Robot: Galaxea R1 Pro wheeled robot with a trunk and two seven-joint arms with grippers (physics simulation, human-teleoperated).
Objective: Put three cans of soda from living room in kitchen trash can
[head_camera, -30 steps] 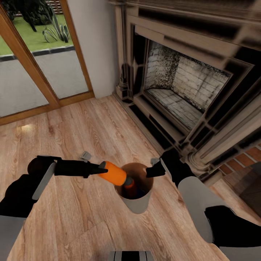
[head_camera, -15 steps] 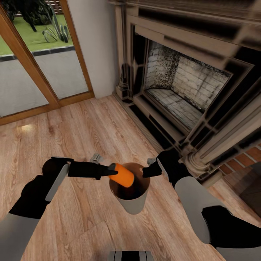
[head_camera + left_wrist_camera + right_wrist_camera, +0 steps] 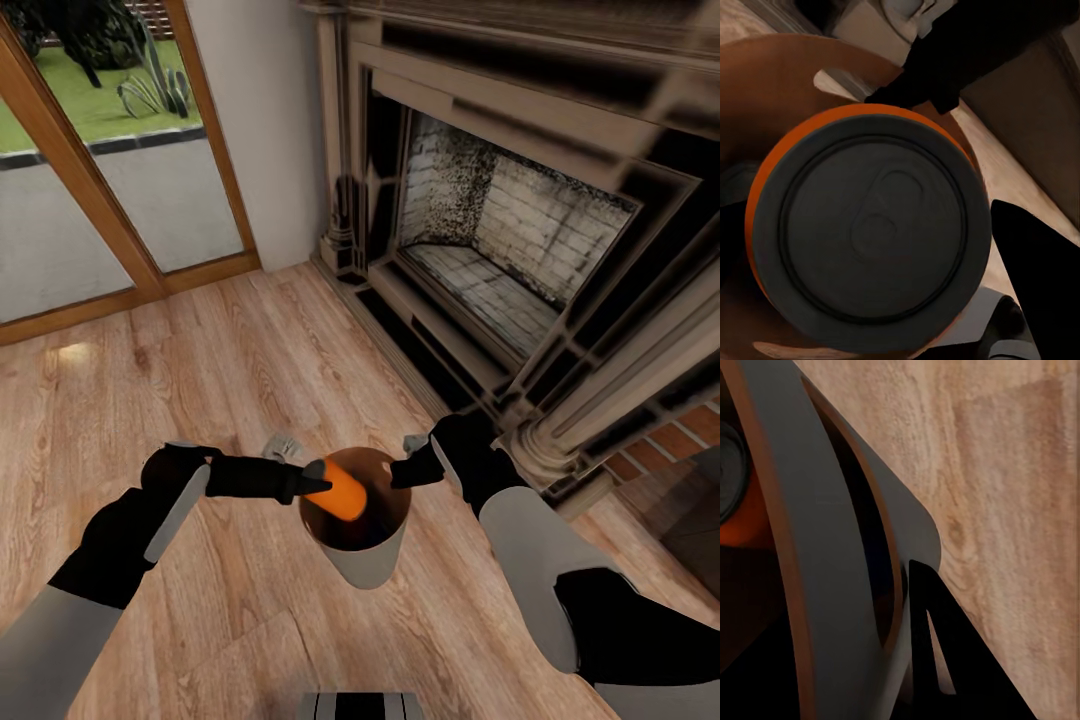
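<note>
The grey trash can (image 3: 372, 566) with its tan-brown inside stands on the wood floor in front of me. My left gripper (image 3: 318, 487) is shut on an orange soda can (image 3: 342, 491), holding it on its side over the bin's mouth. In the left wrist view the can's dark round top (image 3: 870, 232) sits in front of the brown inside of the bin (image 3: 765, 82). My right gripper (image 3: 403, 472) is shut on the bin's far-right rim; the right wrist view has the grey wall (image 3: 795, 547) running past a black finger (image 3: 945, 660). An orange can (image 3: 742, 521) shows beyond that rim.
A stone fireplace (image 3: 500, 250) with a raised hearth stands close behind the bin to the right. A wood-framed glass door (image 3: 100, 200) is at the far left. Brick flooring (image 3: 690, 430) lies at the right edge. Open plank floor (image 3: 200, 380) spreads to the left.
My left arm has carried the orange can to the right, from the bin's near-left rim to over its mouth. The bin and my right gripper have shifted slightly left.
</note>
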